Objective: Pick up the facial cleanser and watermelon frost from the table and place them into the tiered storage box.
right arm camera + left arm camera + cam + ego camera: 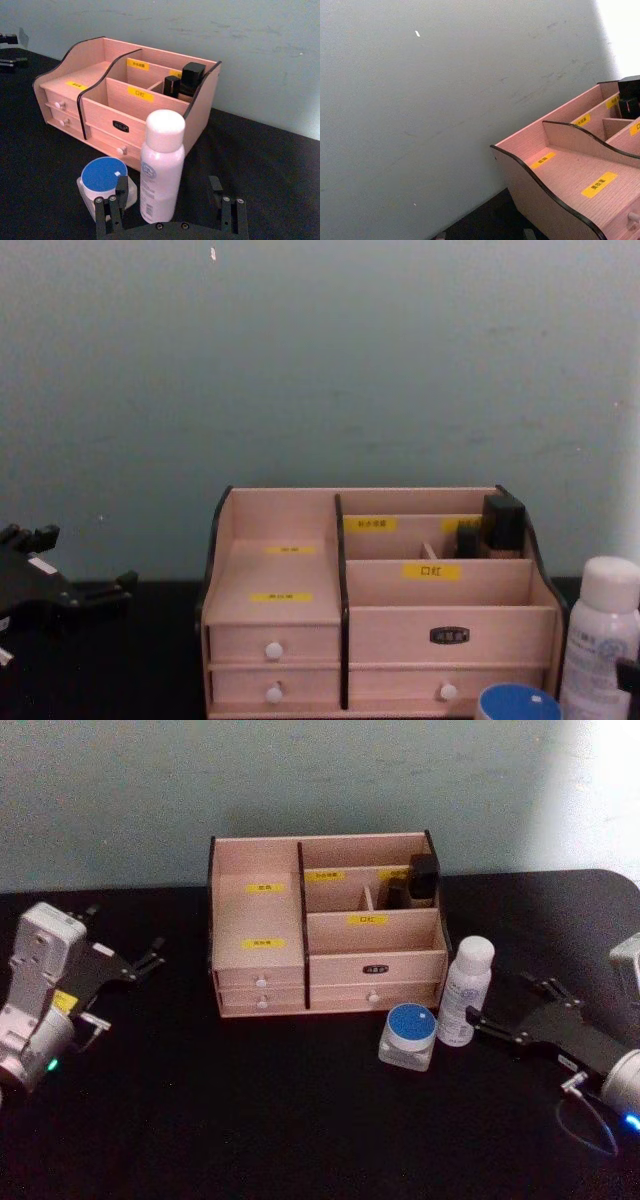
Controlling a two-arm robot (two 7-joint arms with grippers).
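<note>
Left: my left gripper (150, 958) rests low over the black table (250, 1120), well apart from the work, fingers spread and holding nothing.

Centre: the tiered storage box (255, 965) stands against the wall, its stepped compartments open at the top. The rear right cell already holds dark containers (420, 880). The front right compartment and both left tiers look bare.

Right of centre: a blue-lidded jar (408, 1025), which I take for the watermelon frost, sits in front of the box's right drawers. Just beside it stands a white bottle (465, 990) with a white cap, which I take for the facial cleanser. It is upright, near the box's right front corner.

Right: my right gripper (508, 1007) is low, its fingers parted and empty, aimed at the bottle. In the right wrist view the bottle stands just ahead of the gap between them.

Step in hand, as I judge it: grasp the bottle. I should advance until the body, below the cap, is centred between the pads, then clench evenly so that it does not tip.

Clearances: the jar crowds the bottle's left side, so that finger has little room. To the bottle's right the table is bare. I should lift straight up past the box's front wall before carrying inward.
</note>
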